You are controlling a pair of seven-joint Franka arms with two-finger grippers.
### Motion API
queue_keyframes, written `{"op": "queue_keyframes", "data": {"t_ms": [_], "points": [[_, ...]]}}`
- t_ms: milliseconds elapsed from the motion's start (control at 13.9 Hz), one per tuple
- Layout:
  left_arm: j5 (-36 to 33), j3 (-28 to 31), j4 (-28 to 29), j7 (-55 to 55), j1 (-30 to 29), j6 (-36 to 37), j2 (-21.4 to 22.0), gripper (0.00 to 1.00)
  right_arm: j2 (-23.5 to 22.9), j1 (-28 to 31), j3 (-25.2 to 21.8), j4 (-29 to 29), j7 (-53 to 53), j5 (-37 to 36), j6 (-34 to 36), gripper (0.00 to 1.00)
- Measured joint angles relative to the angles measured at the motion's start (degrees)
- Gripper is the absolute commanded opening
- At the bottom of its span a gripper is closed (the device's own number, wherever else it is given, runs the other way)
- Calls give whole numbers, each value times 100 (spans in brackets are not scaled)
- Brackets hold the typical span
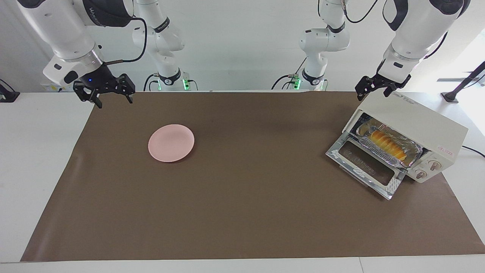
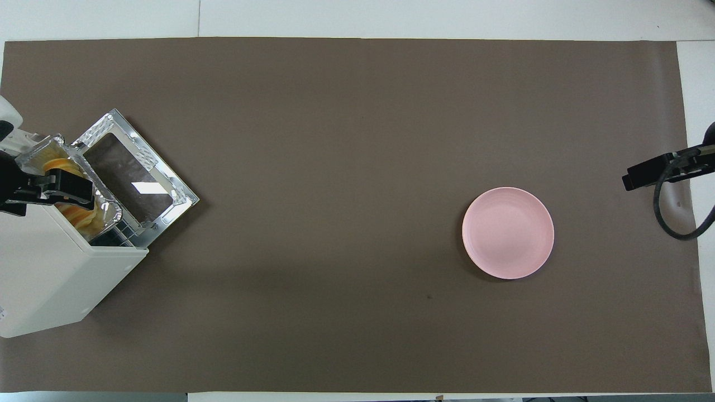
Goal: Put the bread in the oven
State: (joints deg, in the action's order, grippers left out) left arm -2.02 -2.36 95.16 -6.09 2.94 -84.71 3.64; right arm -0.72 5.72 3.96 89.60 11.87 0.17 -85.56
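Observation:
The cream-white oven (image 1: 416,117) stands at the left arm's end of the table with its glass door (image 1: 363,165) dropped open. The yellow-orange ridged bread (image 1: 386,143) lies in a crinkled foil tray (image 1: 413,155) on the rack inside the oven. My left gripper (image 1: 374,93) is open and empty, raised over the oven's front edge, by the door opening. In the overhead view it (image 2: 53,187) covers part of the bread (image 2: 84,216) in the oven (image 2: 50,268). My right gripper (image 1: 113,99) is open and empty, waiting above the mat's edge at the right arm's end.
A round pink plate (image 1: 171,143) lies bare on the brown mat (image 1: 242,212) toward the right arm's end; it also shows in the overhead view (image 2: 508,233). The oven's two pinkish knobs (image 1: 428,169) sit beside the door opening. A cable runs from the oven off the table.

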Motion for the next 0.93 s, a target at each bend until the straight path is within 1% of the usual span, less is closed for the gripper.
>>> {"op": "queue_keyframes", "data": {"t_ms": [72, 359, 932], "points": [[62, -18, 40, 94, -60, -117, -14, 100, 0, 0, 0, 0, 0, 0, 0, 100], [96, -36, -26, 230, -89, -91, -170, 100, 0, 0, 0, 1, 0, 0, 0, 100], [98, -31, -143, 259, -104, -105, -98, 100, 3, 0, 0, 3, 0, 0, 0, 100]]}}
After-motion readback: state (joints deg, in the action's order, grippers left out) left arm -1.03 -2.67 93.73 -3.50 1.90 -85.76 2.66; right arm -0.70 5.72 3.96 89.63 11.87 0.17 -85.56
